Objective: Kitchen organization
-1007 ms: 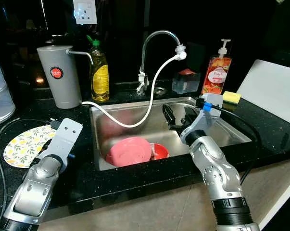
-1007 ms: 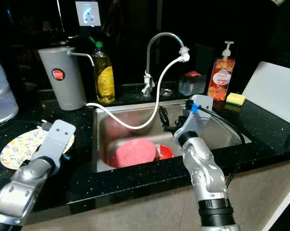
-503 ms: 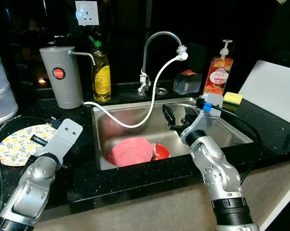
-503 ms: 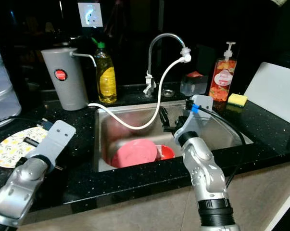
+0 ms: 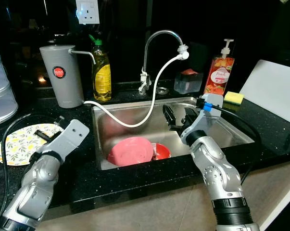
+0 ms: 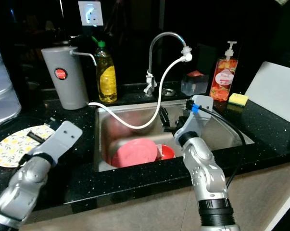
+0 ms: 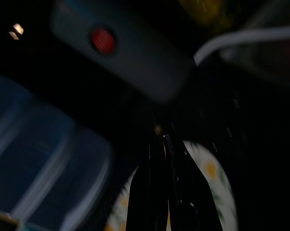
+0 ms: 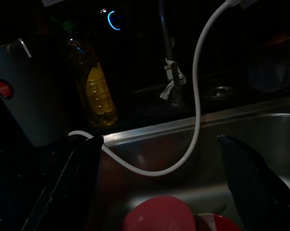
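Left tool [image 5: 39, 131], fingers together, has moved over the mat [image 5: 15, 147]; right tool [image 5: 178, 118] stays wide above the sink [image 5: 231, 130], pointing backward.

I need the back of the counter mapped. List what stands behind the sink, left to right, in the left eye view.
Grey jug → yellow bottle → tap → small clear box → orange soap pump → yellow sponge → white board.
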Controlling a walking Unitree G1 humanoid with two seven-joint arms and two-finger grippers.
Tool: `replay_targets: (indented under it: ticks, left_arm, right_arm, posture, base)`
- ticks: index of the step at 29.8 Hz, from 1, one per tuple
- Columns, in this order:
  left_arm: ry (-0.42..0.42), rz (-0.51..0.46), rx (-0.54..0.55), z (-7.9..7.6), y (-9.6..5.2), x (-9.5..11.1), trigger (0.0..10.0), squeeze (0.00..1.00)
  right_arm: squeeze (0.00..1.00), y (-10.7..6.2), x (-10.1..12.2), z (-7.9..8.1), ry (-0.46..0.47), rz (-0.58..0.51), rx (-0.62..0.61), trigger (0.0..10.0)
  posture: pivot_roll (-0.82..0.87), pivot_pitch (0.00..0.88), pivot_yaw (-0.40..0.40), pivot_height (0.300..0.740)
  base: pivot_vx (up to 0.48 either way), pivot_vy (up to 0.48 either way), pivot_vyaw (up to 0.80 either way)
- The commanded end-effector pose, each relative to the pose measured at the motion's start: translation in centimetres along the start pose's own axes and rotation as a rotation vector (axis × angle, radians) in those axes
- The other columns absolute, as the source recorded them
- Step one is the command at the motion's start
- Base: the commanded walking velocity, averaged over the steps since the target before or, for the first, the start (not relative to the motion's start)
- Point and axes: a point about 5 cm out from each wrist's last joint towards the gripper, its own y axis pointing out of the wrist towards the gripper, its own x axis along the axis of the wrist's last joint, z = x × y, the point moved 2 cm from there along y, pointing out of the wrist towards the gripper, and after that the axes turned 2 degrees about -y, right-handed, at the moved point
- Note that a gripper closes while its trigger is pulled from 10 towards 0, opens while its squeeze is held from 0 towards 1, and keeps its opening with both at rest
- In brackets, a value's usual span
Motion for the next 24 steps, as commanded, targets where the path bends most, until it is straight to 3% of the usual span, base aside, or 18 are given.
replay_targets:
  ticks: [1, 7, 8, 9, 10, 11, 13, 14, 16, 17, 21, 22, 23, 24]
  left_arm:
    - [0.049, -0.091, 0.031, 0.7, 0.0, 1.6, 10.0, 0.0]
    - [0.058, -0.141, 0.034, 1.0, 0.2, 2.7, 10.0, 0.0]
    - [-0.13, -0.075, 0.04, 1.5, 0.5, 2.5, 10.0, 0.0]
    - [-0.217, -0.039, 0.055, 1.8, 0.7, 2.3, 10.0, 0.0]
    - [-0.217, -0.039, 0.055, 1.8, 0.7, 2.3, 10.0, 0.0]
    - [-0.287, -0.007, 0.073, 2.2, 0.8, 2.0, 10.0, 0.0]
    - [-0.523, 0.1, 0.14, 3.0, 1.1, 0.8, 10.0, 0.0]
    - [-0.523, 0.1, 0.14, 3.0, 1.1, 0.8, 10.0, 0.0]
    - [-0.676, 0.171, 0.183, 3.3, 1.2, -0.4, 10.0, 0.0]
    - [-0.676, 0.171, 0.183, 3.3, 1.2, -0.4, 10.0, 0.0]
    - [-1.028, 0.359, 0.375, 5.1, 1.1, -4.5, 10.0, 0.0]
    - [-1.028, 0.359, 0.375, 5.1, 1.1, -4.5, 10.0, 0.0]
    - [-1.093, 0.396, 0.423, 5.4, 0.9, -5.4, 10.0, 0.0]
    - [-1.159, 0.439, 0.48, 5.8, 0.6, -6.4, 10.0, 0.93]
  right_arm:
    - [0.0, 0.0, 0.5, 0.1, 0.008, -0.016, -0.001, 10.0]
    - [0.0, 0.0, 0.7, 0.1, 0.009, -0.022, -0.004, 10.0]
    - [0.0, -0.1, 0.7, 0.0, 0.01, -0.023, -0.005, 10.0]
    - [0.0, -0.1, 0.8, 0.0, 0.009, -0.023, -0.006, 10.0]
    - [0.0, -0.1, 0.8, 0.0, 0.009, -0.023, -0.006, 10.0]
    - [0.0, -0.1, 0.8, 0.0, 0.008, -0.023, -0.006, 10.0]
    - [0.0, -0.1, 0.7, 0.0, 0.008, -0.021, -0.005, 10.0]
    - [0.0, -0.1, 0.7, 0.0, 0.008, -0.021, -0.005, 10.0]
    - [0.0, -0.1, 0.7, 0.0, 0.007, -0.02, -0.004, 10.0]
    - [0.0, -0.1, 0.7, 0.0, 0.007, -0.02, -0.004, 10.0]
    - [0.0, -0.1, 0.6, 0.0, 0.007, -0.017, -0.003, 10.0]
    - [0.0, -0.1, 0.6, 0.0, 0.007, -0.017, -0.003, 10.0]
    - [0.0, -0.1, 0.6, 0.0, 0.007, -0.016, -0.002, 10.0]
    - [0.0, -0.1, 0.6, 0.0, 0.008, -0.015, -0.001, 10.0]
  posture:
    - [-0.02, 0.038, -0.014, 0.74]
    - [-0.02, 0.037, -0.009, 0.74]
    - [-0.02, 0.038, -0.008, 0.74]
    - [-0.02, 0.039, -0.007, 0.74]
    - [-0.02, 0.039, -0.007, 0.74]
    - [-0.02, 0.039, -0.007, 0.74]
    - [-0.02, 0.038, -0.008, 0.74]
    - [-0.02, 0.038, -0.008, 0.74]
    - [-0.02, 0.038, -0.008, 0.74]
    - [-0.02, 0.038, -0.008, 0.74]
    - [-0.02, 0.038, -0.009, 0.74]
    - [-0.02, 0.038, -0.009, 0.74]
    - [-0.02, 0.037, -0.01, 0.74]
    - [-0.02, 0.037, -0.011, 0.74]
  base:
    - [0.0, 0.0, 0.0]
    - [0.0, 0.0, 0.0]
    - [0.0, 0.0, 0.0]
    - [0.0, 0.0, 0.0]
    - [0.0, 0.0, 0.0]
    - [0.0, 0.0, 0.0]
    - [0.0, 0.0, 0.0]
    - [0.0, 0.0, 0.0]
    - [0.0, 0.0, 0.0]
    - [0.0, 0.0, 0.0]
    - [0.0, 0.0, 0.0]
    - [0.0, 0.0, 0.0]
    - [0.0, 0.0, 0.0]
    - [0.0, 0.0, 0.0]
